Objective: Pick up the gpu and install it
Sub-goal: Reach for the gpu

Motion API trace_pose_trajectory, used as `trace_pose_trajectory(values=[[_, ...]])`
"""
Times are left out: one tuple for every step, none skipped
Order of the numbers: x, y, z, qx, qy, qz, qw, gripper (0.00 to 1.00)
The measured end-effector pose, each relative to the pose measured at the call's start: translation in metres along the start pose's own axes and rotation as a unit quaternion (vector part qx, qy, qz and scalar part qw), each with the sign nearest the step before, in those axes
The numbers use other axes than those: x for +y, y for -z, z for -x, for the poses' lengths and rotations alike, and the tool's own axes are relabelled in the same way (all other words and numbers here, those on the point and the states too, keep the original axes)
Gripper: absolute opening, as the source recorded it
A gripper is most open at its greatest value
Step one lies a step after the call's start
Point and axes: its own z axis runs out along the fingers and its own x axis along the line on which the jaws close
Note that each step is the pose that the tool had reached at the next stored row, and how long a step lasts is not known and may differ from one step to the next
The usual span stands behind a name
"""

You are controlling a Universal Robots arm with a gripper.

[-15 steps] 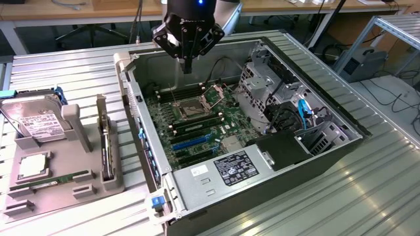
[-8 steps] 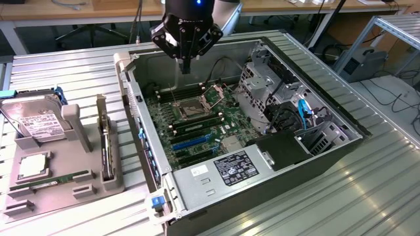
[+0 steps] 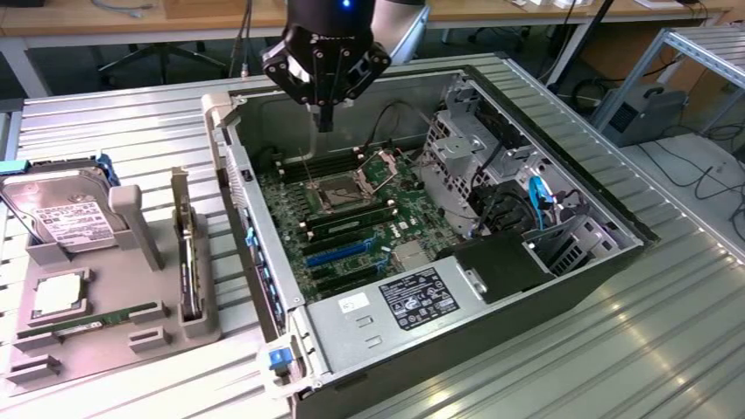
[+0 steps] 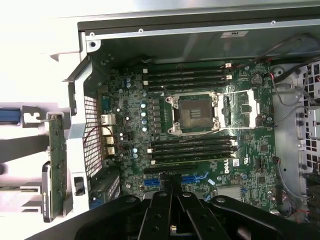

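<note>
The gpu (image 3: 183,249) stands on edge in a slot of the grey holder (image 3: 140,327), at the exterior view's left of the open computer case (image 3: 489,288). In the wrist view the gpu (image 4: 57,160) shows as a thin green card beside the case's rear wall, with a silver bracket at one end. My gripper (image 3: 326,120) hangs above the far part of the case, over the motherboard (image 3: 349,223). Its black fingers (image 4: 159,212) are shut with nothing between them. It is well apart from the gpu.
The holder also carries a hard drive (image 3: 64,218), a CPU (image 3: 58,297) and a RAM stick (image 3: 87,319). On the motherboard are an open CPU socket (image 4: 192,112), black RAM slots (image 4: 192,149) and blue card slots (image 4: 195,177). Cables and drive cages (image 3: 512,201) fill the case's other side.
</note>
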Motion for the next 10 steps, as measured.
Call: trace_pose_trajectory(values=[[0.0000, 0.0000, -0.0006, 0.0000, 0.000, 0.0000, 1.0000, 0.11], [-0.0001, 0.0000, -0.0012, 0.0000, 0.000, 0.0000, 1.0000, 0.11], [-0.0001, 0.0001, -0.0018, 0.0000, 0.000, 0.0000, 1.0000, 0.11], [-0.0002, 0.0001, -0.0023, 0.0000, 0.000, 0.0000, 1.0000, 0.11], [-0.0002, 0.0001, -0.0030, 0.0000, 0.000, 0.0000, 1.0000, 0.11], [-0.0003, 0.0001, -0.0038, 0.0000, 0.000, 0.0000, 1.0000, 0.11], [-0.0003, 0.0001, -0.0044, 0.0000, 0.000, 0.0000, 1.0000, 0.11], [-0.0004, 0.0001, -0.0049, 0.0000, 0.000, 0.0000, 1.0000, 0.11], [-0.0004, 0.0001, -0.0053, 0.0000, 0.000, 0.0000, 1.0000, 0.11], [-0.0004, 0.0001, -0.0058, 0.0000, 0.000, 0.0000, 1.0000, 0.11]])
